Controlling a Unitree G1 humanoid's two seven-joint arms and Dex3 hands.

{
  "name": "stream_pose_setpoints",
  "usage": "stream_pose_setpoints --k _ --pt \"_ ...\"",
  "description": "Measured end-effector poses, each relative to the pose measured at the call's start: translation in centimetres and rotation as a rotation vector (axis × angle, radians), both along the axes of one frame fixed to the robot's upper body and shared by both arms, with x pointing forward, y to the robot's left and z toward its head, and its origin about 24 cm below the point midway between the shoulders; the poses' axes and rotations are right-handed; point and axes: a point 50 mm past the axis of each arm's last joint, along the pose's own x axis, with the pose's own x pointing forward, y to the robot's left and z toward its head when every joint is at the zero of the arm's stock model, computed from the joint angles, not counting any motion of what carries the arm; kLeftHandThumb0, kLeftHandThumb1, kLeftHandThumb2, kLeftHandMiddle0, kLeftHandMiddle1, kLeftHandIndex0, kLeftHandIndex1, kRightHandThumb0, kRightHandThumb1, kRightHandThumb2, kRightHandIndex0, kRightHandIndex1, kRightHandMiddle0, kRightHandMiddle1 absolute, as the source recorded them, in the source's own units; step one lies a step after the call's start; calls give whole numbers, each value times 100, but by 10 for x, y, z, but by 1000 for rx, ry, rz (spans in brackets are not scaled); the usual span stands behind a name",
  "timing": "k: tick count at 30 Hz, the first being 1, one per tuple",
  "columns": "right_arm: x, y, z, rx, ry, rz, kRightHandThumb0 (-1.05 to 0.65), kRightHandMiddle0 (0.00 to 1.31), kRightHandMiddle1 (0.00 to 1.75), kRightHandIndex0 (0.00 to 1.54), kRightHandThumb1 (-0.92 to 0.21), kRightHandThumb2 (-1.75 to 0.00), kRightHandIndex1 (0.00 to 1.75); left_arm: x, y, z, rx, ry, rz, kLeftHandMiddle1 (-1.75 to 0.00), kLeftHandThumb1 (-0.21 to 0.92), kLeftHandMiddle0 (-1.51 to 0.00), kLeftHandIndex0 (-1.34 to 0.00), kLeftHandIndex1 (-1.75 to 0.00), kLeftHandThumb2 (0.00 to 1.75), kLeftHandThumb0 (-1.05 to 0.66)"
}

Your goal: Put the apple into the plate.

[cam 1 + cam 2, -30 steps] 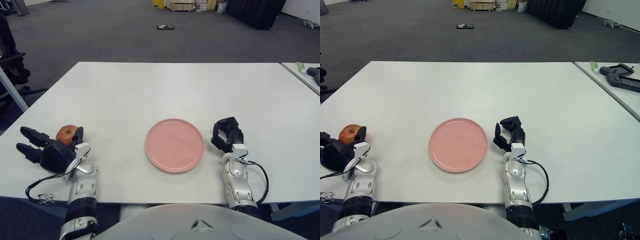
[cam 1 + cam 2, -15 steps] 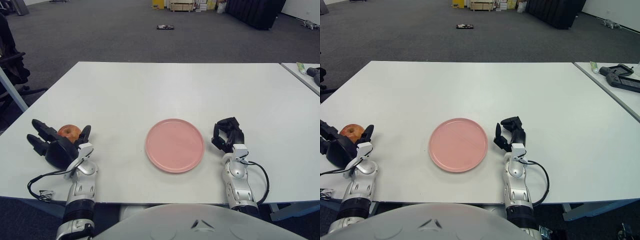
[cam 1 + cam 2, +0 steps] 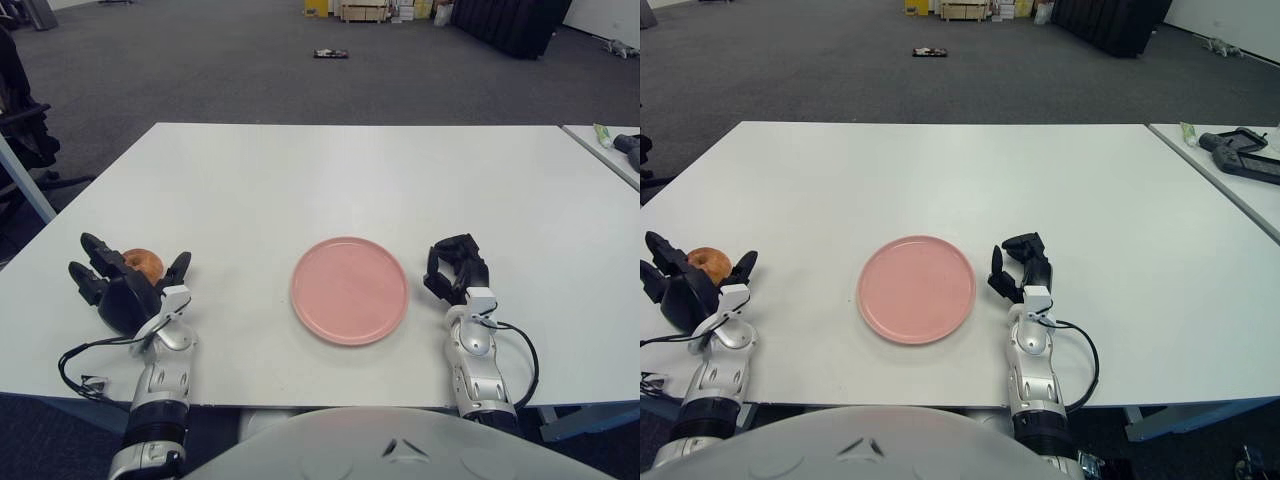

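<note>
We are reaching our left hand [image 3: 128, 295] around the apple [image 3: 143, 263] at the desk's [image 3: 330, 170] near-left edge — fingers [image 3: 96, 250] spread, flanking it, not closing. Our right hand [image 3: 456, 268] is sitting curled, holding nothing, just right of the pink plate [image 3: 349, 290].

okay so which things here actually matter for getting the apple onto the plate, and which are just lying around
Part of the job:
apple, at the table's left edge
pink plate, bare
left hand, open just in front of the apple
white table

Just lying about:
right hand, idle right of the plate
tool on the neighbouring table
</note>
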Motion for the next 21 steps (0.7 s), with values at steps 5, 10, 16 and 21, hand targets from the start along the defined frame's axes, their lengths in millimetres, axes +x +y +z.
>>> stream_pose_setpoints --k 5,10,16,21 --pt "0 -1 0 2 4 -10 -39 36 175 56 -66 -89 130 -6 -10 -1 -39 65 -46 -1 87 -1 0 -21 25 -89" --pt "0 -1 0 7 2 -14 -38 35 175 58 -67 -87 129 -8 -9 -2 -55 115 -49 -4 87 -6 0 -41 29 -86" --pt "-1 -2 0 9 1 -18 -38 33 175 58 -69 -85 128 -7 -7 2 -89 144 -49 -7 85 -11 0 -57 34 -81" --pt "-1 -4 0 7 1 -22 -38 33 175 57 -70 -84 127 -5 -5 7 -149 154 -46 -12 80 -11 0 -63 44 -79"
